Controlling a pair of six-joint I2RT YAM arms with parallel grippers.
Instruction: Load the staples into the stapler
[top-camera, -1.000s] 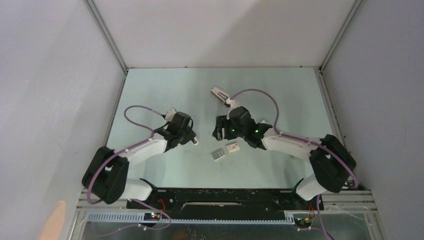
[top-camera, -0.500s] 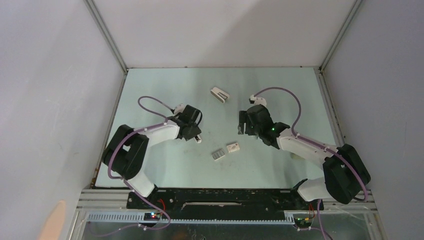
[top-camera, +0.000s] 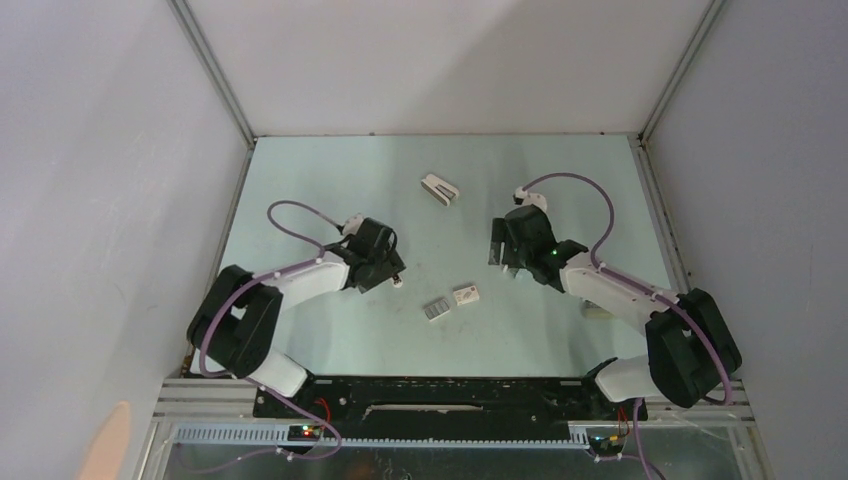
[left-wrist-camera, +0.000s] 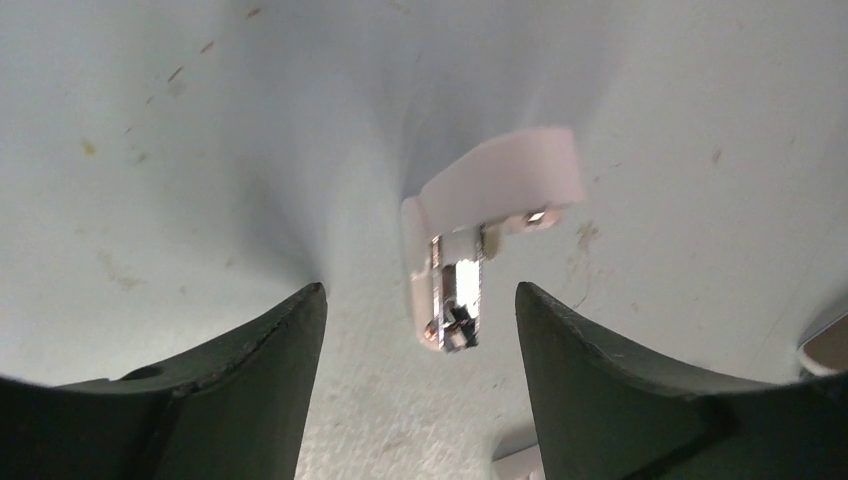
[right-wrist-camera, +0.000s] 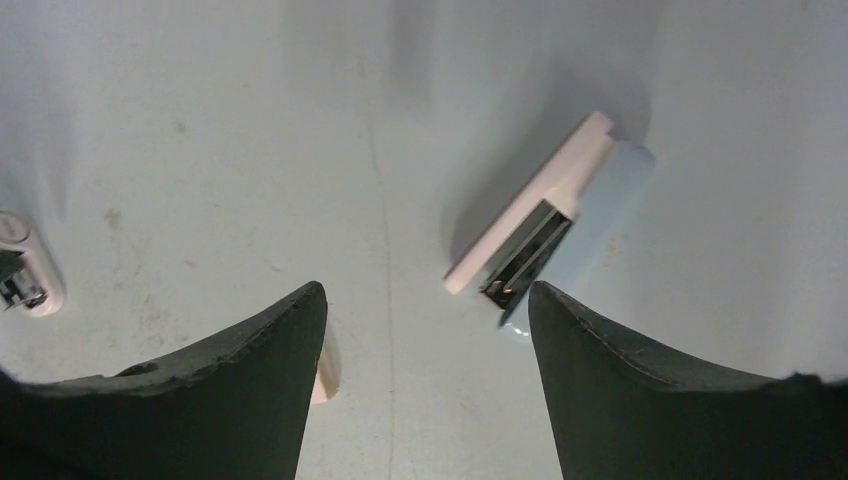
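Over by the surface's left side, the stapler (left-wrist-camera: 458, 290) sits loose inside the wide-open left gripper (left-wrist-camera: 420, 290); right gripper (right-wrist-camera: 425, 290) is open, empty too. The staples (top-camera: 435, 310) lie mid-front, not loaded yet.

The small white stapler (left-wrist-camera: 455, 290), metal channel exposed, lay between the left pincer's (left-wrist-camera: 418, 295) spread jaws, touching neither. The staples (top-camera: 434, 311), a grey ribbed block, lay flat to that pincer's right.

The staples (top-camera: 435, 310) lie just left of the small box (top-camera: 466, 294), the stapler (left-wrist-camera: 497, 182) farther left
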